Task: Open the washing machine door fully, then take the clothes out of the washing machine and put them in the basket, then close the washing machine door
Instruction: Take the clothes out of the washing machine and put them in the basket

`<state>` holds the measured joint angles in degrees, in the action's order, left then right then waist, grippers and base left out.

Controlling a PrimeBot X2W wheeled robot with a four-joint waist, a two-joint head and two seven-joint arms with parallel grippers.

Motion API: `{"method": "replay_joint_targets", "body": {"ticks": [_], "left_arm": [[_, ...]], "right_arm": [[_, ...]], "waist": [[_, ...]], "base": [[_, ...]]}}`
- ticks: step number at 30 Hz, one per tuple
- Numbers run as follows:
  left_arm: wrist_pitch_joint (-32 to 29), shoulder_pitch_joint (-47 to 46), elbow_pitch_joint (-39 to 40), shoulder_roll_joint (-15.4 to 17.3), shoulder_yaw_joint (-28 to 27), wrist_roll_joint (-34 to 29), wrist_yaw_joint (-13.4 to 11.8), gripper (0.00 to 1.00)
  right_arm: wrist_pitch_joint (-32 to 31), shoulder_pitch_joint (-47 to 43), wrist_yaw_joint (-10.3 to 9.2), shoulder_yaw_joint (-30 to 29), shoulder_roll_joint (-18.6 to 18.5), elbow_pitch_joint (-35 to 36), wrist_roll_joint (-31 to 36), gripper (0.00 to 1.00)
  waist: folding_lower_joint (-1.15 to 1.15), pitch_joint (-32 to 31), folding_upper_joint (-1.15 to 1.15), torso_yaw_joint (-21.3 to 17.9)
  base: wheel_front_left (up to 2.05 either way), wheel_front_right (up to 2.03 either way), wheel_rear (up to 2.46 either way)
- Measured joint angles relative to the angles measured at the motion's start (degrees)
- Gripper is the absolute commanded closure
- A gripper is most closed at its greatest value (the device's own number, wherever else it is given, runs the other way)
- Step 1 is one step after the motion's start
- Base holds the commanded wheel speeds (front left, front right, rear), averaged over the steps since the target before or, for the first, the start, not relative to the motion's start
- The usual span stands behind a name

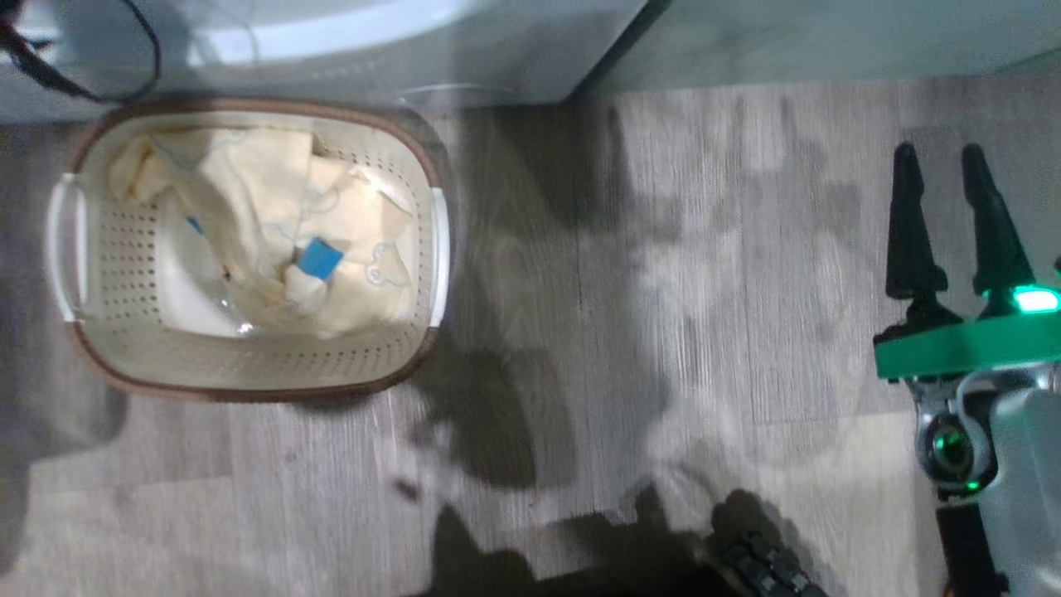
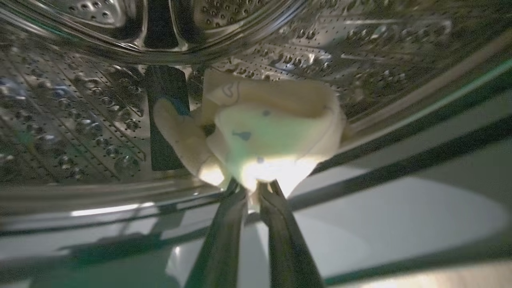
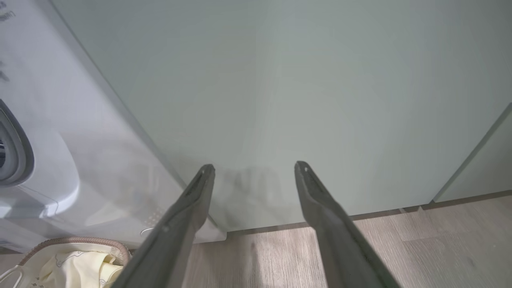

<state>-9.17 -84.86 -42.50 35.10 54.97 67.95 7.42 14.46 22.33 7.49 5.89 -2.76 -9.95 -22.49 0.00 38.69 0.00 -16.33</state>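
A yellow cloth (image 2: 276,128) sat inside the washing machine (image 2: 80,120), and your left tool (image 2: 252,188) pinched its edge tight. Your right tool (image 1: 938,157) stood wide and empty. You were taking clothes out, I think; next, lift the cloth to the basket (image 1: 249,383).

Grey wood floor (image 1: 663,290), sage-green cabinet front (image 3: 300,80)

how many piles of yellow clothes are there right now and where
2. One heap lies in the basket, a blue piece on top. One bundle is in the washing machine drum, pinched between the left gripper's fingertips. More may be hidden underneath.
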Motion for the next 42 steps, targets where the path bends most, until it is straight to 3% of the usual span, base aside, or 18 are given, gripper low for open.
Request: {"method": "replay_joint_targets", "body": {"ticks": [17,20,26,30,38,42], "left_arm": [[14.0,16.8,6.2,2.6,4.5,3.9,-0.2,1.00],[16.9,21.2,6.8,2.3,6.1,2.3,-3.2,1.00],[21.2,30.6,9.1,0.4,7.7,0.2,-14.1,1.00],[22.4,36.0,11.6,-1.0,7.7,-0.1,-19.2,1.00],[23.5,45.6,12.9,-2.9,6.3,0.0,-21.7,1.00],[23.6,49.5,10.2,-6.7,5.2,-1.4,-21.0,1.00]], "right_arm": [[0.0,-7.1,0.00,-1.7,0.0,-1.6,1.9,0.00],[0.0,-9.2,0.00,-2.1,0.0,-1.9,2.2,0.00],[0.0,-12.1,0.00,-2.8,0.0,-2.3,2.9,0.00],[0.0,-13.3,0.00,-3.0,0.0,-2.4,3.2,0.00],[0.0,-15.4,0.00,-3.4,0.0,-2.4,3.4,0.00],[0.0,-15.4,0.00,-3.3,-0.2,-2.4,3.4,0.00]], "waist": [[-0.01,-12.2,0.00,3.4],[-0.01,-14.7,0.00,3.9],[-0.01,-19.2,0.00,5.0],[-0.01,-21.5,0.00,5.8],[-0.01,-24.8,0.00,6.9],[0.00,-25.2,0.00,7.2]], "base": [[0.00,0.00,0.00],[0.00,0.00,0.00],[0.00,0.00,0.00],[0.00,0.00,0.00],[0.00,0.00,0.00],[0.00,0.00,0.00]]}}
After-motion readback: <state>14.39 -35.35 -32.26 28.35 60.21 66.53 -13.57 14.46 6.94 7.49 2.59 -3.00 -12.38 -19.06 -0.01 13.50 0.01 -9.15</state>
